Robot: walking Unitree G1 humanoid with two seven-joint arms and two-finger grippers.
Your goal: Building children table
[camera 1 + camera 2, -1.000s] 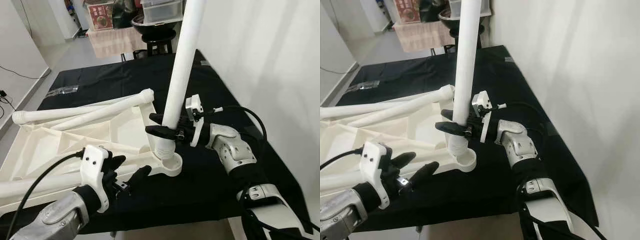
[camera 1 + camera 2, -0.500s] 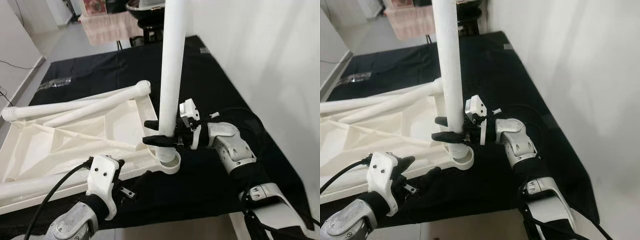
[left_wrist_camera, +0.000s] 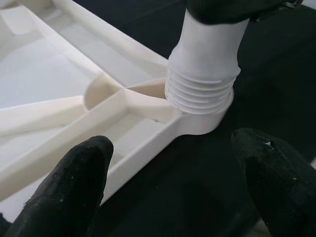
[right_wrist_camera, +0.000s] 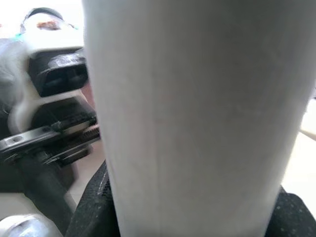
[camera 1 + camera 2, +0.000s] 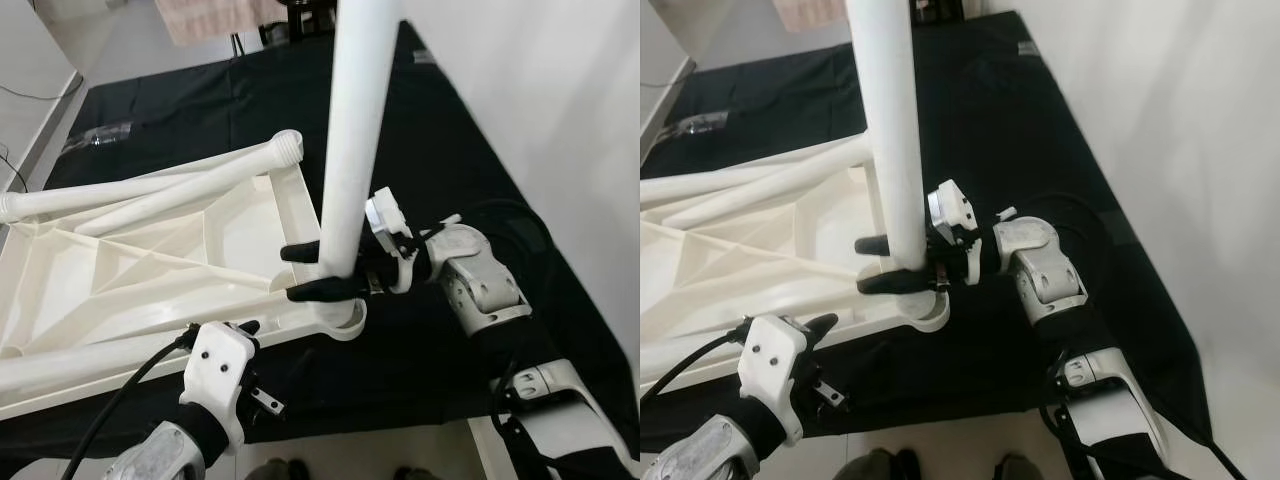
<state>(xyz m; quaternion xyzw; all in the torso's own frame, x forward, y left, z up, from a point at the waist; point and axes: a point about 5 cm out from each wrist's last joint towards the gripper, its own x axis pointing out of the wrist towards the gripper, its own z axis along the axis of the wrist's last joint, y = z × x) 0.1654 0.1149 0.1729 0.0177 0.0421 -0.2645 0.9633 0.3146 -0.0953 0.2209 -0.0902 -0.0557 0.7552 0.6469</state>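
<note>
A: Where does the table leg (image 5: 352,130) stand?

B: Upright at the near right corner of the upturned white tabletop (image 5: 150,280). Its threaded lower end (image 3: 201,94) sits in the round corner socket (image 3: 210,121); the ridges of the thread show just above the socket's rim.

A: And what has hold of it?

B: The right tool (image 5: 318,272). Its two black fingers lie one on each side of the leg, low on the shaft just above the socket, closed against it. In the right wrist view the white shaft (image 4: 197,118) stands right in front of the lens, with black fingers at its lower edges.

A: The tabletop itself?

B: It lies underside up, its ribs showing, on the surface covered with a black cloth (image 5: 450,140). Two more white legs (image 5: 160,195) lie loose across its far side, their ends near the far right corner. Another long white piece (image 5: 80,360) runs along the near edge.

A: And the left tool?

B: The left tool (image 3: 175,182) hovers low by the near edge of the tabletop, just short of the socket. Its fingers (image 3: 69,182) are spread wide apart and hold nothing; the corner of the tabletop and the socket show between them.

A: Anything else?

B: A white wall (image 5: 560,100) rises along the right side of the surface.
</note>
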